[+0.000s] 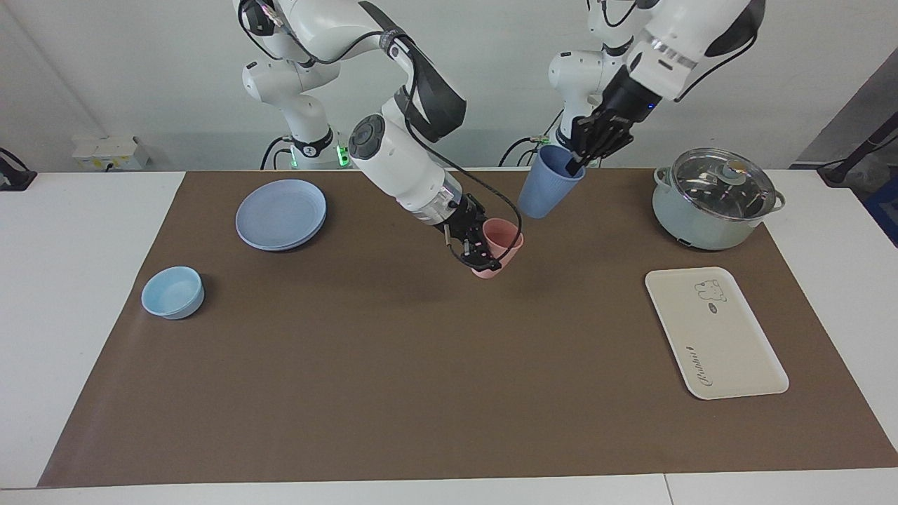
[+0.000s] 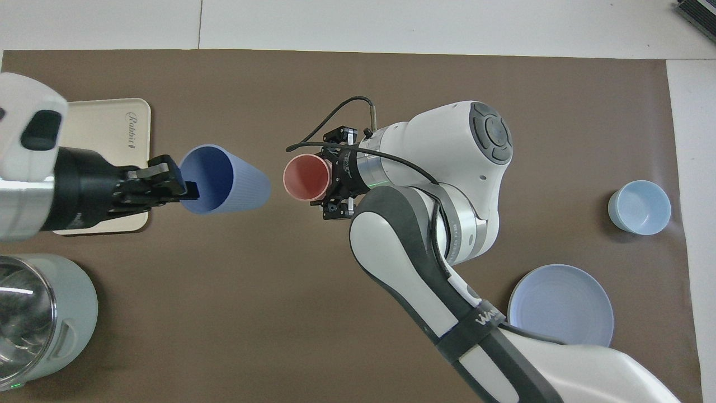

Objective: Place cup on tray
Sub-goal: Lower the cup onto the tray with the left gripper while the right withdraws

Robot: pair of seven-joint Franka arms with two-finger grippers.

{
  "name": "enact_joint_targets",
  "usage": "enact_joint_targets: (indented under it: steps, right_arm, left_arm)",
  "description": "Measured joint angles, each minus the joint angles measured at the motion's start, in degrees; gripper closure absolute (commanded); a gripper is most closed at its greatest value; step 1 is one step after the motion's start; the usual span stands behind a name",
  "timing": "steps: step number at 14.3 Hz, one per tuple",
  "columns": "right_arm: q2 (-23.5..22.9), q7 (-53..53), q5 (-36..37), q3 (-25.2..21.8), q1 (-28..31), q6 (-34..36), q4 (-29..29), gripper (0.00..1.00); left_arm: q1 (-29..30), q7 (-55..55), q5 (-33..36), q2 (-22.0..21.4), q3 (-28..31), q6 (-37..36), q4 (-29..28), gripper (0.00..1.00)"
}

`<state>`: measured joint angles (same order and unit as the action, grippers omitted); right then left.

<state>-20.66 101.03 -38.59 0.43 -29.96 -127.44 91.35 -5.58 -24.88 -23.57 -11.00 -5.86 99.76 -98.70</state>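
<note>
At the lower right of the facing frame I see the tray (image 1: 715,332) lying bare on the bench (image 1: 393,393). Toward centre, my right gripper (image 1: 485,254) has its jaws clamped on the pink tumbler (image 1: 498,247). Higher, right of centre, my left gripper (image 1: 581,158) holds the cup (image 1: 547,184) tilted in the air by its rim, over the bench beside the pot (image 1: 712,198).
</note>
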Motion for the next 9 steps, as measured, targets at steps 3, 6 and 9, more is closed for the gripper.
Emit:
enact_joint_targets:
  steps: [3, 6, 9]
  right_arm:
    - [-0.1, 0.0, -0.9, -0.2, 2.0, 0.0, 0.6, 1.00]
    - [0.0, -3.3, -6.4, -0.3, 6.6, 0.0, 2.8, 1.00]
    - [0.4, -14.3, -11.6, -0.4, 13.8, 0.4, 8.2, 1.00]
  left_arm:
    - [9.1, 10.4, 0.8, 0.2, 0.3, -1.5, -0.2, 1.00]
    - [16.6, 21.5, 5.7, 3.4, 0.5, 3.3, -3.1, 1.00]
    - [20.4, 29.3, 8.4, 11.2, 0.5, 13.0, -4.5, 1.00]
